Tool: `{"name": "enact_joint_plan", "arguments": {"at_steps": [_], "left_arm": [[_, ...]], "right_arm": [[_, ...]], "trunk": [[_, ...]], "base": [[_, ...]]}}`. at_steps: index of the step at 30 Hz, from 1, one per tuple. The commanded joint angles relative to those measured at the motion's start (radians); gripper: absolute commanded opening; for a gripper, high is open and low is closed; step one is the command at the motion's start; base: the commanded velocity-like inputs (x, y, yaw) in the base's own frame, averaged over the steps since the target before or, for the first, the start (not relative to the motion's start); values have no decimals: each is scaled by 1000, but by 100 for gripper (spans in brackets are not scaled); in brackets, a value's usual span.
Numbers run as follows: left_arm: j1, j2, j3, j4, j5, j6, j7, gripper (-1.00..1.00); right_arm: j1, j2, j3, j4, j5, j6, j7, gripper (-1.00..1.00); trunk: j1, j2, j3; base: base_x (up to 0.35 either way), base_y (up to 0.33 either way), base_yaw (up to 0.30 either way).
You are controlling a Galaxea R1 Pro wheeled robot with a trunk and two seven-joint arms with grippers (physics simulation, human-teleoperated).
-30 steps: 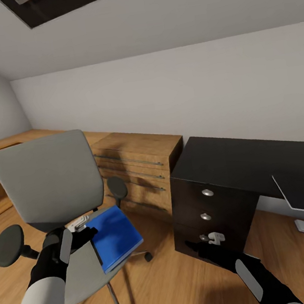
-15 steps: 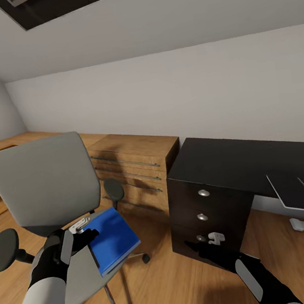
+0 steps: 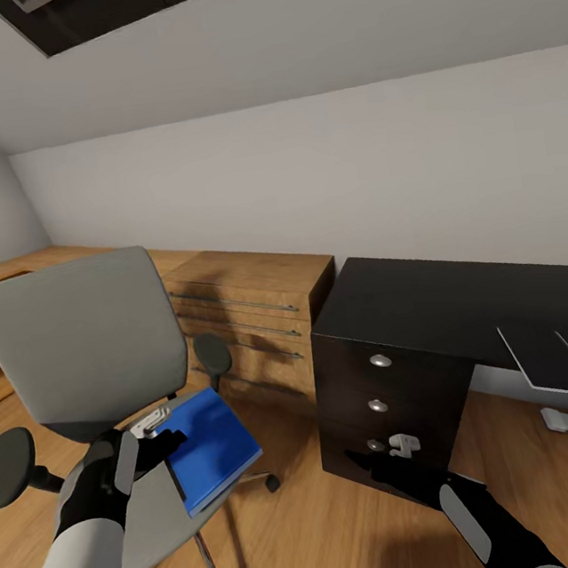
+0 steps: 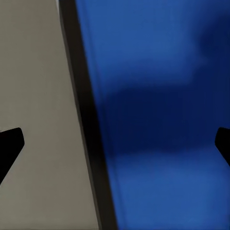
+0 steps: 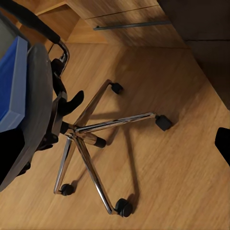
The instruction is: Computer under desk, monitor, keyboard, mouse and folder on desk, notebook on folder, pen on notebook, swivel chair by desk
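Now, folder (image 3: 211, 446): lying on the swivel chair (image 3: 77, 347) seat; we are judging it stiff, light, slick.
Hold: its near edge.
Left gripper (image 3: 152, 436): hovering spread over it.

We record a bright-blue folder (image 3: 212, 446) with a white page edge on the grey swivel chair (image 3: 82, 346), whose armrests are black and base chrome. Beside the chair, the dresser (image 3: 257, 319) is light wood; beyond it the desk (image 3: 439, 304) is black with silver drawer knobs.
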Motion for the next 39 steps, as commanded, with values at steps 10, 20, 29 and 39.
{"name": "enact_joint_plan", "arguments": {"at_steps": [10,20,29,39], "left_arm": [[-1,0,0,30,12,-1,9,100],[-1,0,0,51,12,-3,7,100],[-1,0,0,81,14,-3,5,100],[-1,0,0,102,14,-3,5,100]], "right_arm": [[0,-1,1,-1,-10,8,0,100],[0,-1,1,-1,-10,8,0,100],[0,-1,2,-1,-10,8,1,100],[0,1,3,0,-10,8,0,100]], "trunk": [[0,0,-1],[0,0,-1],[0,0,-1],[0,0,-1]], "base": [[0,0,-2],[0,0,0],[0,0,-43],[0,0,-16]]}}
